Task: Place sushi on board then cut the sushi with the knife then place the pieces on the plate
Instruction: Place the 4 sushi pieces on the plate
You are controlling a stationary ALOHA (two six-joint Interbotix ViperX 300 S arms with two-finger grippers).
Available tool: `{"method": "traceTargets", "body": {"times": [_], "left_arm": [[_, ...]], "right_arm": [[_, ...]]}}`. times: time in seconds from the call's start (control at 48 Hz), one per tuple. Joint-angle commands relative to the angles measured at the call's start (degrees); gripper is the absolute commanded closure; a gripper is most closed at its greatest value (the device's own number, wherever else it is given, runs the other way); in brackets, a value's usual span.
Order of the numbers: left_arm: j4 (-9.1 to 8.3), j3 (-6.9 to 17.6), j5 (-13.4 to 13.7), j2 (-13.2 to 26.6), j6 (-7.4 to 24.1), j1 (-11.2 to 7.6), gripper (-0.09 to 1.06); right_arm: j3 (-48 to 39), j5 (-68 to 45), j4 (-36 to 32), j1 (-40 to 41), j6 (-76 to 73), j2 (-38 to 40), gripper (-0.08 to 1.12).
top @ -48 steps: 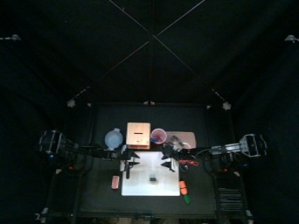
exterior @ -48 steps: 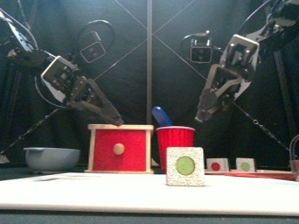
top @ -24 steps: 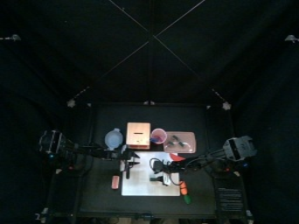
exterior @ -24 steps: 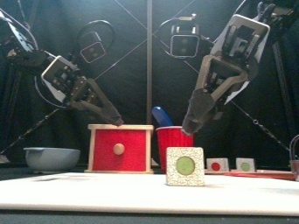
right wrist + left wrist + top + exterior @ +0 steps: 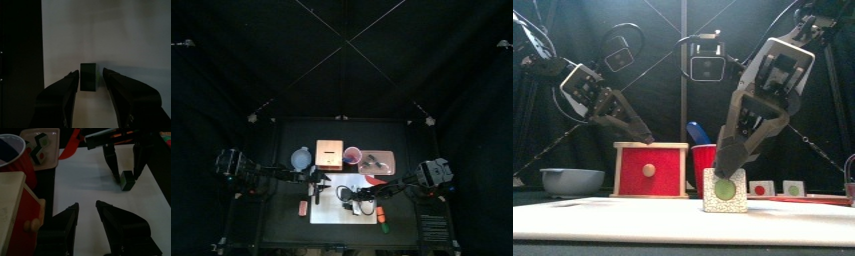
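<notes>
Hovering low over the board (image 5: 127, 45), the right gripper (image 5: 90, 71) has its jaws parted a little wider than the sushi (image 5: 724, 190) and holds nothing. The sushi is one slice, standing on edge on the board, directly under the gripper. In the wrist view it sits between the jaw tips, with a jaw beside each of its two long sides. A thin gap seems to show on each side, so the jaws do not look closed on it.

The slice looks like a small, stiff toy block, probably light. It is thin and upright, so a nudge from one jaw alone could tip it or slide it on the smooth board. The best hold appears to be low across the two long sides, with both jaws meeting it together.

Behind the gripper stands the cup (image 5: 714, 157) with the blue knife (image 5: 696, 131) in it. Off to the gripper's right is the tray (image 5: 388, 154), with two pieces (image 5: 760, 187) on it. Well off to its left, the left gripper (image 5: 86, 204) hangs in front of the box (image 5: 651, 170), jaws slightly apart and empty.
</notes>
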State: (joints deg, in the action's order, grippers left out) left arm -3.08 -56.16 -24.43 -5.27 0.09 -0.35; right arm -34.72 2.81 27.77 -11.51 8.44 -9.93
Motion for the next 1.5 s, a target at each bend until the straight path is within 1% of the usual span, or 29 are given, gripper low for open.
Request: {"method": "traceTargets", "body": {"times": [0.021, 0.146, 0.271, 0.375, 0.521, 0.667, 0.854, 1.0, 1.167, 1.312, 1.5], "left_arm": [[0.09, 0.4, -0.2, -0.3, 0.1, 0.0, 0.22], [0.09, 0.4, -0.2, -0.4, 0.1, 0.0, 0.22], [0.09, 0.4, -0.2, -0.4, 0.2, 0.0, 0.22], [0.09, 0.4, -0.2, -0.4, 0.2, 0.0, 0.22], [0.09, 0.4, -0.1, -0.4, 0.2, 0.0, 0.22], [0.09, 0.4, 0.2, -0.4, 0.2, 0.0, 0.22], [0.09, 0.4, 0.2, -0.4, 0.2, 0.09, 0.22], [0.09, 0.5, 0.2, -0.4, 0.2, 0.18, 0.22], [0.09, 0.6, 0.3, -0.4, 0.3, 0.35, 0.22], [0.09, 0.6, 0.3, -0.3, 0.3, 0.44, 0.22], [0.09, 0.5, 0.3, -0.4, 0.2, 0.35, 0.22]], "right_arm": [[1.8, 0.4, -0.7, 0.1, 0.2, 0.2, 0.26], [2.5, 1.4, -1.8, 0.2, 0.2, -0.6, 0.31], [2.3, 2.5, -2.2, 0.2, 0.1, -0.1, 0.41], [1.3, 3.3, -2.0, 0.8, 0.1, 1.3, 0.44], [-1.9, 5.4, -2.1, 4.0, -0.1, 6.2, 0.43], [-8.3, 5.7, -1.9, 9.0, -0.1, 14.4, 0.43], [-17.3, 6.2, -2.4, 17.8, -0.1, 25.2, 0.43], [-24.5, 7.0, -3.6, 27.9, 0.1, 32.9, 0.43], [-29.3, 7.1, -6.1, 39.1, 0.1, 39.6, 0.43], [-31.6, 8.0, -9.9, 46.1, 0.1, 43.6, 0.43], [-33.3, 11.3, -12.6, 52.7, 0.1, 44.6, 0.43]]}}
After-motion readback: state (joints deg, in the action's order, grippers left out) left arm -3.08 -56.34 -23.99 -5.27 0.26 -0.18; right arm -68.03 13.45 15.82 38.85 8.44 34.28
